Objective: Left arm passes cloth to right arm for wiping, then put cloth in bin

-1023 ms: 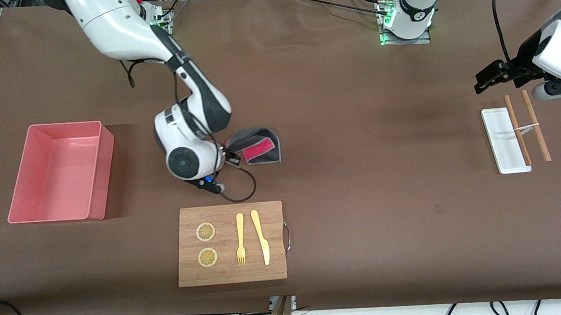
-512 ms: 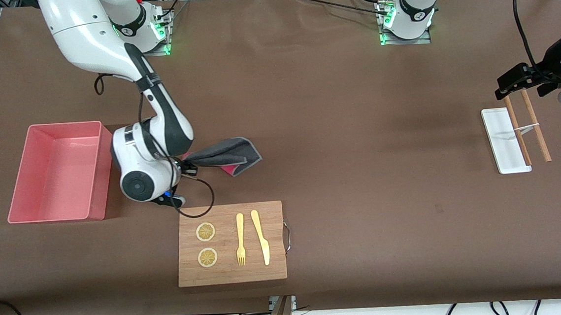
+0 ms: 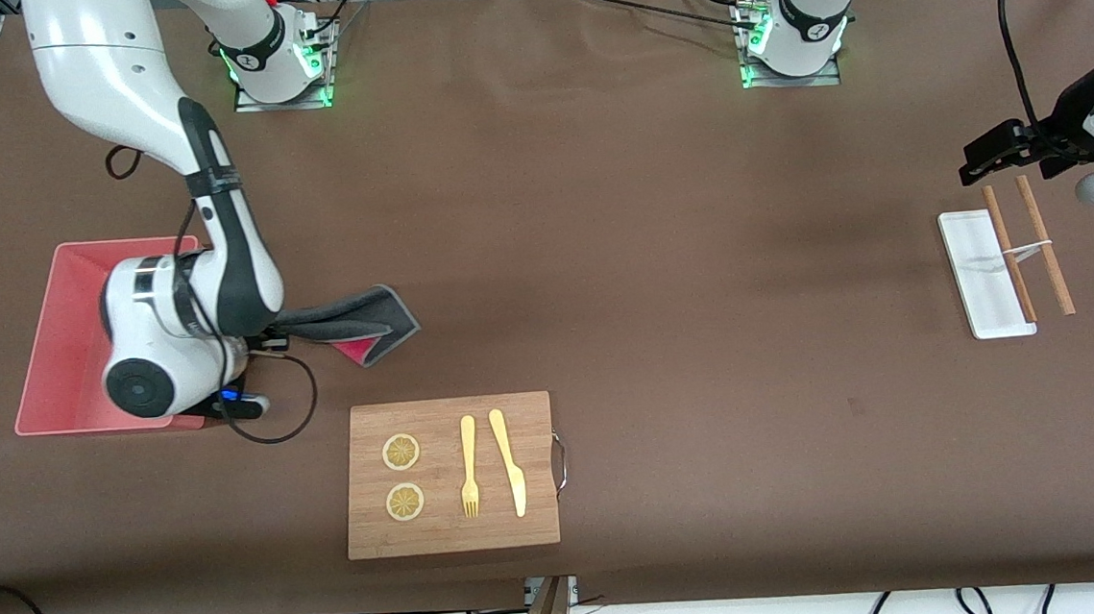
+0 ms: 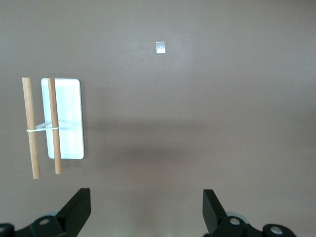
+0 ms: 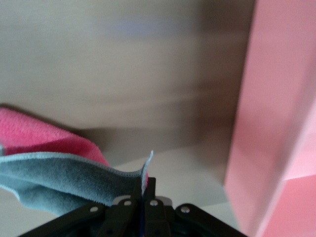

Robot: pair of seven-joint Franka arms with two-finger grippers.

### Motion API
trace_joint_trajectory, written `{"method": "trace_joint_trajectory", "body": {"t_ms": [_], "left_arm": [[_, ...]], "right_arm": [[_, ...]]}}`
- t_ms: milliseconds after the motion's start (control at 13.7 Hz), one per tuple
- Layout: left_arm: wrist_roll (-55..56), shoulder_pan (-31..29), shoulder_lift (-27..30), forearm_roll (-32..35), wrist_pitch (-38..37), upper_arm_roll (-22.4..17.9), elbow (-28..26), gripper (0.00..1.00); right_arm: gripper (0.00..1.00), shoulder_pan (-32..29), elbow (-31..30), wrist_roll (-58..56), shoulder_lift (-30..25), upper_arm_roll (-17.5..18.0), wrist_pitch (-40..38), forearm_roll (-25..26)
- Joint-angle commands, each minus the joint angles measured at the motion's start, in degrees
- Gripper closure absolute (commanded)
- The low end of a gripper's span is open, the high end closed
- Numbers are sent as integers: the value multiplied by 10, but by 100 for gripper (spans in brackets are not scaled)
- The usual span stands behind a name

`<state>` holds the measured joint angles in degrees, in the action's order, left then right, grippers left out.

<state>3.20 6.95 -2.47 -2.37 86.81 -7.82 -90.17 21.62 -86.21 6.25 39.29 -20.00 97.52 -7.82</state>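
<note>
Front view: the cloth [image 3: 351, 321] has been carried, over the last second, from mid-table toward the right arm's end, and is now trailed just beside the bin [image 3: 77, 330], held up off the table by the right gripper [image 3: 261, 341]. The wrist is already over the bin's wall, but the cloth is still outside the bin. The left gripper [image 3: 988, 149] has stayed over the table edge at the left arm's end, above the white tray [image 3: 978, 272], where it waits. Counted: one cloth, one bin, one wooden board [image 3: 450, 475], two lemon slices [image 3: 401, 451], one fork [image 3: 469, 467], one knife [image 3: 509, 460], one tray, two sticks [image 3: 1043, 243].

Left wrist view: the left gripper [image 4: 146, 212] is seen spread wide with nothing held. Again one tray [image 4: 66, 118] and two sticks [image 4: 30, 127].

Right wrist view: the fingers [image 5: 142, 195] are pressed together on a cloth [image 5: 59, 173] edge, grey face outward, pink beneath. The bin [image 5: 276, 123] wall is close alongside.
</note>
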Motion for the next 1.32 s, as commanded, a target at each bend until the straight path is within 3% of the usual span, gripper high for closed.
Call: {"method": "trace_joint_trajectory", "body": {"t_ms": [0, 365, 512, 1023, 1243], "left_arm": [[9, -4, 1, 8, -1, 5, 7, 0], [8, -3, -7, 10, 23, 4, 15, 0], [8, -3, -11, 10, 43, 4, 16, 0], [8, -3, -17, 10, 53, 4, 33, 0], [7, -3, -18, 10, 47, 4, 32, 0]], "right_arm": [[100, 0, -8, -23, -9, -3, -1, 5], [100, 51, -6, 90, -1, 6, 24, -7], [100, 68, -6, 157, -1, 27, 37, -7], [100, 76, -6, 397, 8, 156, 128, -7], [100, 97, -3, 479, 10, 191, 169, -8]]}}
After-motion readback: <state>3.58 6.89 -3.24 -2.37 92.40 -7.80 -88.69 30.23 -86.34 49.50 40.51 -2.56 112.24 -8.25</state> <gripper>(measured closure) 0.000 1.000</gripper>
